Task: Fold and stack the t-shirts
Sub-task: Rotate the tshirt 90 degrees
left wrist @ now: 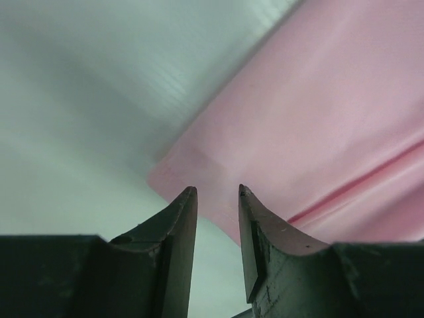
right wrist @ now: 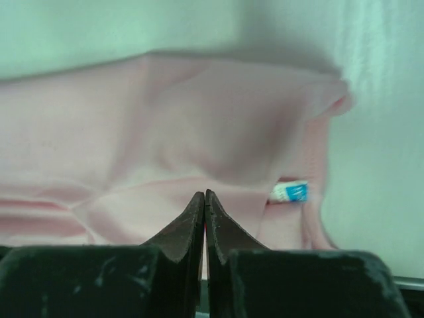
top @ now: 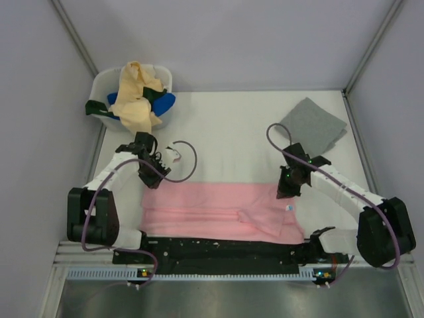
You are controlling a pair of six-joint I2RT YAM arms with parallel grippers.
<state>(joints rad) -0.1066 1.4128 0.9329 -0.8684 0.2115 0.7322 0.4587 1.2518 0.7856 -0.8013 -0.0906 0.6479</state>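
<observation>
A light pink t-shirt (top: 212,209) lies flat as a wide strip near the table's front edge. My left gripper (top: 151,173) hovers at its far left corner, open a little and empty. In the left wrist view, that corner of the pink t-shirt (left wrist: 318,119) lies just ahead of the left gripper (left wrist: 217,191). My right gripper (top: 286,189) is shut over the far right corner. The right wrist view shows the right gripper (right wrist: 205,193) shut above the pink t-shirt (right wrist: 199,119), near its blue label (right wrist: 289,192). A folded grey t-shirt (top: 313,124) lies at the back right.
A white tub (top: 106,83) stands at the back left corner. It holds a pale yellow tee (top: 138,99), a blue one (top: 164,101) and a dark green one (top: 96,107) that hangs over its rim. Grey walls enclose the table on three sides.
</observation>
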